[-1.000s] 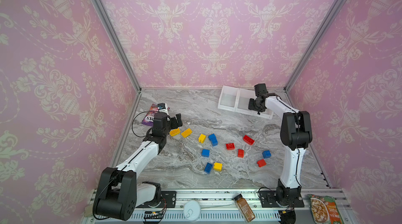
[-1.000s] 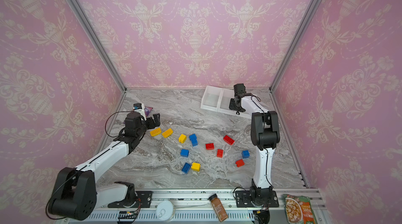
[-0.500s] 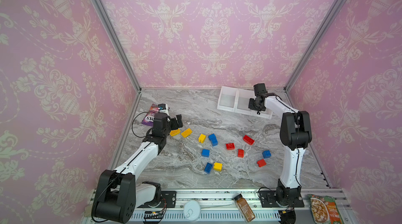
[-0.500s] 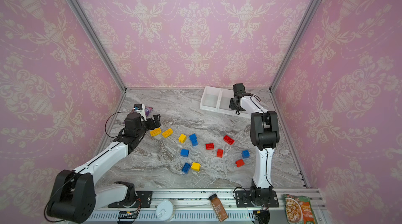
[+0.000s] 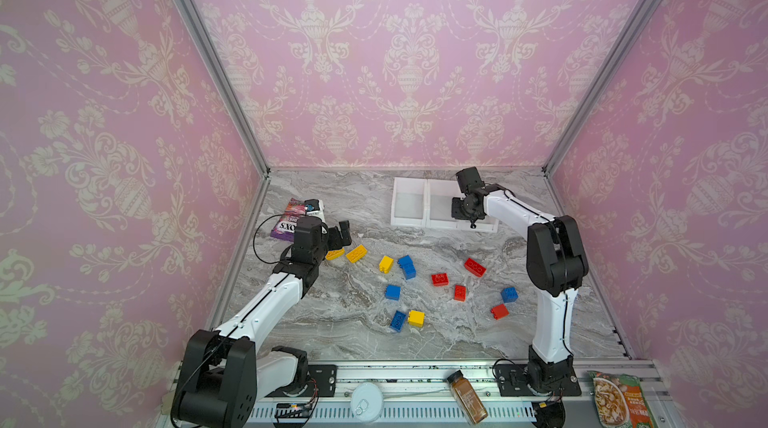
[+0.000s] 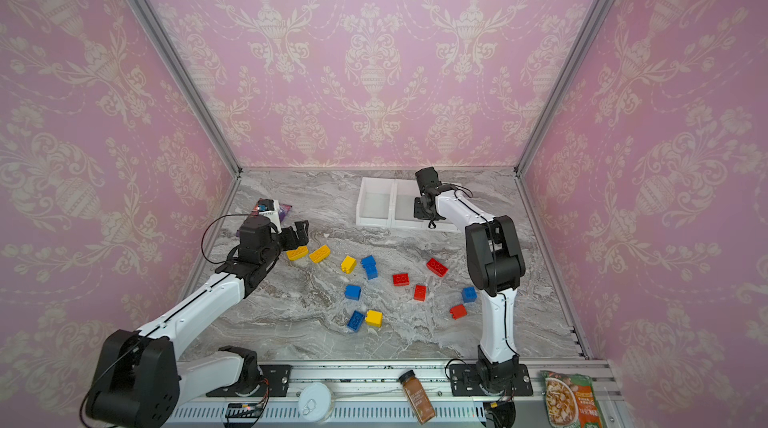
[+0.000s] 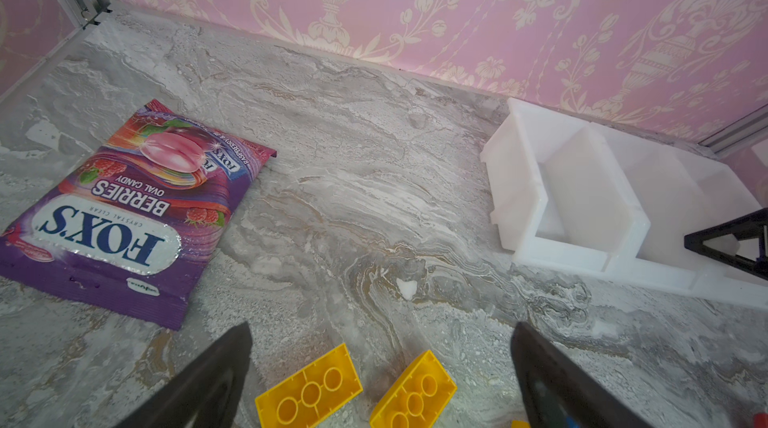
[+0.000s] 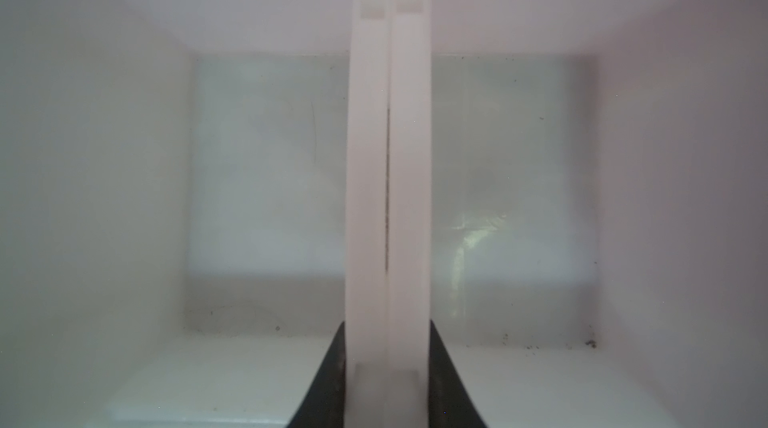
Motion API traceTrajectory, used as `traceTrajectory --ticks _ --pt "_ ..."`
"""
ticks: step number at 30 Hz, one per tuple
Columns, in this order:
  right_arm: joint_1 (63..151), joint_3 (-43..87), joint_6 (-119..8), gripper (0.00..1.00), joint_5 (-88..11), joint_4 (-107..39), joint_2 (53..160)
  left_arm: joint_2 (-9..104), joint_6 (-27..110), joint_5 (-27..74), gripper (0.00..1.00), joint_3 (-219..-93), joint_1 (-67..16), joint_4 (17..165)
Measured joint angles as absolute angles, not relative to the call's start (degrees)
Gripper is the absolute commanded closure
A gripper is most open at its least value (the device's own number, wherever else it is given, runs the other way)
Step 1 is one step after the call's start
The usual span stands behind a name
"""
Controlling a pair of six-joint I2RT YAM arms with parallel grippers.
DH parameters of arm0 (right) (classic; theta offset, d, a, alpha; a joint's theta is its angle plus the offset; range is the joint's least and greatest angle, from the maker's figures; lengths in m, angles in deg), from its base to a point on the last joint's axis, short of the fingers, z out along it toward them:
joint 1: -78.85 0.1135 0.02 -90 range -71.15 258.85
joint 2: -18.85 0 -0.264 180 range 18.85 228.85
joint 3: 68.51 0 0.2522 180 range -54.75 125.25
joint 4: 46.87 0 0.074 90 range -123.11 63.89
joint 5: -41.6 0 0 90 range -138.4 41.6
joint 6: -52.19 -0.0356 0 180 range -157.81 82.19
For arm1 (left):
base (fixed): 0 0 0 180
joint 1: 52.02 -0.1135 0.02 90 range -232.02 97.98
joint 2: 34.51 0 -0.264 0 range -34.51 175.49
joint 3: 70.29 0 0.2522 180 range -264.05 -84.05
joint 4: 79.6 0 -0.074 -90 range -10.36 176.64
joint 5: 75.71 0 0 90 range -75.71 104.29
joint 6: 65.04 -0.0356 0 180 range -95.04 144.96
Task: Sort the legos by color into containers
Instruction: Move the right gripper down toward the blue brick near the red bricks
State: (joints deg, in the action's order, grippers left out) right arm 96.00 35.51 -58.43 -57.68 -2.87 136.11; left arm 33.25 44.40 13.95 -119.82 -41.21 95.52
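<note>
Containers under grip; none of the bricks seen is sorted yet.
Right gripper (image 8: 388,363) is clenched on the joined wall between two of the three white open plastic containers (image 5: 407,223) at the back. Left gripper (image 7: 380,328) hangs spread wide over two oblong yellow studded legos (image 7: 309,390); the other bricks are scattered on the marble tabletop (image 5: 332,322). Next, probably: settle the bins, then lower squarely onto one yellow brick.

Four yellow legos (image 5: 385,264); five blue legos (image 5: 407,267); four red legos (image 5: 475,267); that makes thirteen bricks in all, counted the same in both top views; three white containers (image 5: 409,187) joined in one row; one purple candy bag (image 5: 286,222); one spice jar (image 5: 467,403); one round tin (image 5: 365,403); one snack packet (image 5: 619,401); two robot arms (image 5: 266,301).
</note>
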Motion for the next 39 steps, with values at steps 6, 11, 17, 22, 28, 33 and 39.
traceTrajectory --ticks 6,11,17,22,28,33,39 --pt "101.61 32.45 -61.73 0.94 -59.40 -2.87 133.90 32.34 44.40 13.95 0.01 -118.58 -41.21 95.48" --pt "105.28 32.04 -64.46 0.94 -60.45 -2.74 133.66 32.31 44.42 13.93 0.01 -118.36 -40.92 95.26" --pt "107.40 32.04 -66.71 0.88 -61.41 -2.55 133.66 32.14 44.46 13.93 0.01 -118.36 -40.49 94.89" --pt "107.49 32.04 -67.50 0.56 -61.44 -2.55 133.37 31.20 44.60 13.93 0.01 -118.34 -39.74 93.93" --pt "107.49 32.01 -66.82 0.36 -61.06 -1.98 128.02 29.95 45.36 13.95 0.01 -117.55 -38.39 92.70" --pt "107.49 30.62 -65.93 0.28 -60.80 -1.17 120.08 29.63 46.19 13.99 0.01 -116.50 -37.47 91.96" --pt "105.66 20.01 -66.54 0.21 -59.51 -0.40 109.20 29.47 46.98 14.04 0.01 -116.46 -36.49 91.44"
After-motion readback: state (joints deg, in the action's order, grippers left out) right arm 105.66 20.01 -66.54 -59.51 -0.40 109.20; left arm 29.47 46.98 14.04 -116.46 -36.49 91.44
